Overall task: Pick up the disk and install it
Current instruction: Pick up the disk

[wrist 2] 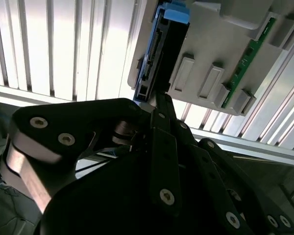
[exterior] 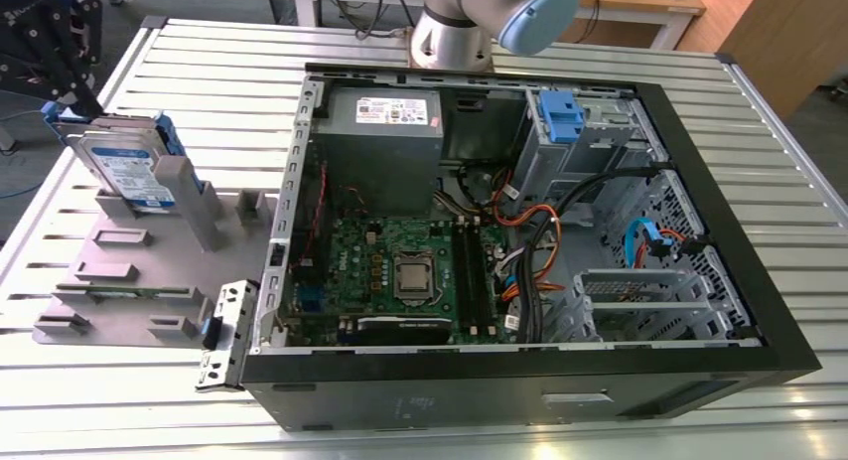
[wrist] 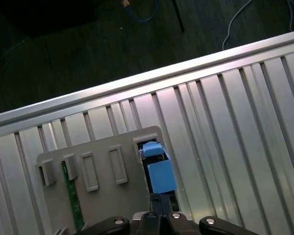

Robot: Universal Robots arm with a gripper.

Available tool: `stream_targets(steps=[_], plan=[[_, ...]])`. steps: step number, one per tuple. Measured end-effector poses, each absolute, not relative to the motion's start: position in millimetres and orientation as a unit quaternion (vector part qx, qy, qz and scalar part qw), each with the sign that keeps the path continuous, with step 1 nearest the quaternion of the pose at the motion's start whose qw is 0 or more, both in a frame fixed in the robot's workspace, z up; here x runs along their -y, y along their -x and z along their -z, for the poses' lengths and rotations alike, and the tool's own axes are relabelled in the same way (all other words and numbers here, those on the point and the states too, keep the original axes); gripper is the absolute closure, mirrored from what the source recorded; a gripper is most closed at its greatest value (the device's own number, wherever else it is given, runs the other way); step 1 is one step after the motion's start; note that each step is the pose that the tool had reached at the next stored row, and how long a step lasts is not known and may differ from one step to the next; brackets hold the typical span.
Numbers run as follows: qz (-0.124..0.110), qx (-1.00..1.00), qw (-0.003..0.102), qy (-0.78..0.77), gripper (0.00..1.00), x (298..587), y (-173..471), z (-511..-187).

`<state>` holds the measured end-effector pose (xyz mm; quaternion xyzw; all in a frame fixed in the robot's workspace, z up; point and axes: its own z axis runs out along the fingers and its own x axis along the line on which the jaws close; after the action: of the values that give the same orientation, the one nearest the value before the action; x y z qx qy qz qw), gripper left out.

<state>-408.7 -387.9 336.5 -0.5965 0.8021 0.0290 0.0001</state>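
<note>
The disk (exterior: pixel 126 167) stands on edge in a grey holder (exterior: pixel 119 281) at the exterior view's left, silver with a white-and-blue label and a blue bracket. My gripper (exterior: pixel 82 107) hangs just above and behind the disk's far end. In both wrist views the two fingers lie together in one dark bar, with the gripper (wrist 2: pixel 156 98) (wrist: pixel 159 201) tip at the end of the disk (wrist 2: pixel 161 49) and its blue bracket (wrist: pixel 159 176). I see nothing between the fingers. The open computer case (exterior: pixel 742 231) lies to the exterior view's right of the holder.
Inside the case are a blue caddy (exterior: pixel 559 117) on the metal bay, a grey power-supply box (exterior: pixel 381 132), the motherboard and loose cables. A green memory stick (wrist 2: pixel 245 63) sits in the holder (wrist: pixel 103 196). The slatted metal table (exterior: pixel 199 63) ends close behind the holder.
</note>
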Motion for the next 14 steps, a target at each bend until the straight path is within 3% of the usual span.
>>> stream_targets(steps=[14], plan=[[-0.033,-0.771,0.002,0.636,0.89,387.9,408.1,-336.4]])
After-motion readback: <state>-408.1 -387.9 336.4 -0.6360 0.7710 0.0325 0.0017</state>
